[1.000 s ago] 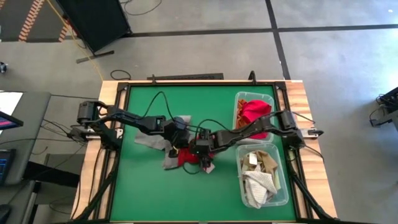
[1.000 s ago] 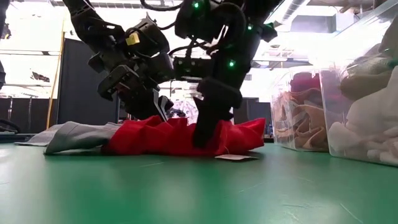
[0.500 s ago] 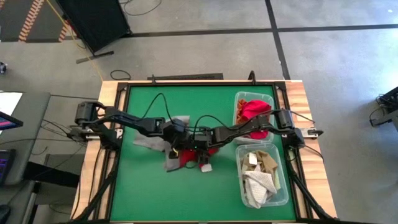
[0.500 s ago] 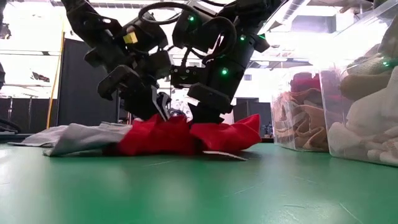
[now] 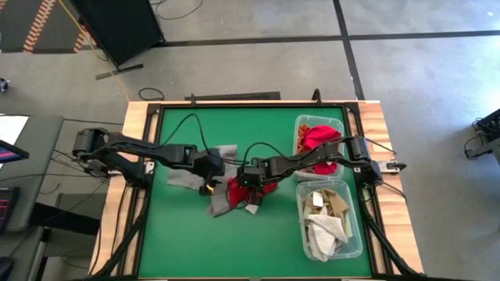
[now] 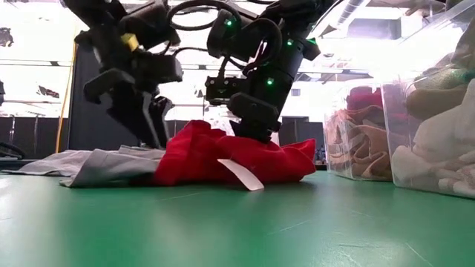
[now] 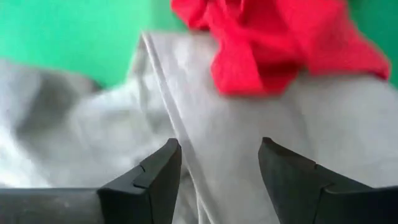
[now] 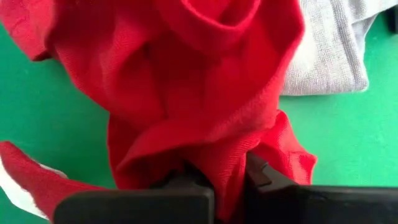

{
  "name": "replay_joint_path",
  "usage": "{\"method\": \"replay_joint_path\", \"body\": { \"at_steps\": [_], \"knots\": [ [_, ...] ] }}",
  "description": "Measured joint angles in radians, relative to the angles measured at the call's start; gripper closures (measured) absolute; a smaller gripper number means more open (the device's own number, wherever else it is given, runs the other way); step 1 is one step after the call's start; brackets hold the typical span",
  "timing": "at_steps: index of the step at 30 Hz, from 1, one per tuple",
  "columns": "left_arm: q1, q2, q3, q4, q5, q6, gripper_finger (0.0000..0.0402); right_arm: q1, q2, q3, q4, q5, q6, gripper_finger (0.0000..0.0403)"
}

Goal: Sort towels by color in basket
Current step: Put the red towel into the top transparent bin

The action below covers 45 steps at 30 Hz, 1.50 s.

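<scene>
R jaws clamped on the crumpled red cloth towel (image 8: 205, 93), fabric bunched between the fingers in the R wrist view; L jaws apart, nothing between them, hovering over the flat grey cloth towel (image 7: 205, 155).

Red towel sits mid-table on the green mat (image 5: 187, 242), partly overlapping the grey towel, white tag (image 6: 239, 173) sticking out at the front in the low view. Right gripper (image 5: 248, 178) is on top of the red heap; left gripper (image 5: 209, 176) just beside it over the grey one. Two clear plastic bins at table's R side: far bin (image 5: 299, 125) holds red + orange-ish cloth, near bin (image 5: 353, 242) holds white/tan/grey cloth.

Risks, as judged:
- Red overlaps grey, so a lift could drag the grey towel along if folds are snagged → wrong colour rides toward the red bin.
- Grip looks to be on a bunched fold, not a clean edge; the fold could slip out mid-carry and the towel drop short of the bin.
- Hanging tail of the towel may catch the bin rim and drape outside.
- L gripper very close to R; arms could bump if both move at once.
- No grey fabric shows inside the R pinch.
</scene>
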State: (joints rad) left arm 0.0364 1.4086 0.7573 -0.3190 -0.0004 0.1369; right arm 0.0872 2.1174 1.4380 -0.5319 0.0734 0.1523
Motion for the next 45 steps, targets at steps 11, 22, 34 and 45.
{"method": "replay_joint_path", "body": {
  "at_steps": [11, 22, 34, 45],
  "knots": [
    [0.023, 0.104, -0.101, 0.018, -0.082, -0.067, 0.0228, 0.020, -0.096, 0.044, -0.152, -0.015, 0.008, 0.0364],
    [0.026, 0.111, -0.102, -0.066, -0.122, -0.114, 0.0244, 0.042, -0.333, 0.118, -0.305, 0.208, 0.044, 0.0364],
    [0.026, 0.111, -0.103, -0.111, -0.129, -0.147, 0.0245, 0.074, -0.592, 0.121, -0.708, 0.475, 0.362, 0.0364],
    [0.024, 0.025, -0.110, -0.121, -0.166, -0.157, 0.0245, 0.029, -0.626, 0.005, -1.023, 0.513, 0.725, 0.0364]
  ]
}}
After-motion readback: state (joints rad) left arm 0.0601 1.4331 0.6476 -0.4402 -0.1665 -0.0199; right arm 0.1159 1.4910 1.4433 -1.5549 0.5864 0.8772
